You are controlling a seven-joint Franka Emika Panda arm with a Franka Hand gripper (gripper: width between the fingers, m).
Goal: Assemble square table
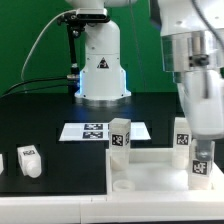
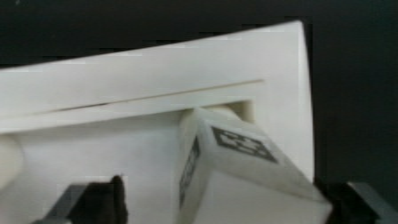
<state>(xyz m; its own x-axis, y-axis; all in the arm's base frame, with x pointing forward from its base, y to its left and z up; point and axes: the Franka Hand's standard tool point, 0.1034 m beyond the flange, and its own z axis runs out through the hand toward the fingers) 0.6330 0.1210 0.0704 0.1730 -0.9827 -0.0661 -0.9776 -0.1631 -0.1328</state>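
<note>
Your gripper [image 2: 217, 203] has its fingers apart, straddling a leg [image 2: 240, 160] standing on the square top [image 2: 125, 100] without clamping it.

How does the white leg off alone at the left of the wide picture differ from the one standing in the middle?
The left leg, at the exterior view's left, sits alone on the black table, apart from the white top; the middle leg stands at the top's corner. The left leg looks low, perhaps tipped over; the middle leg stands upright. Both are chunky, white and carry black-and-white tags.
</note>
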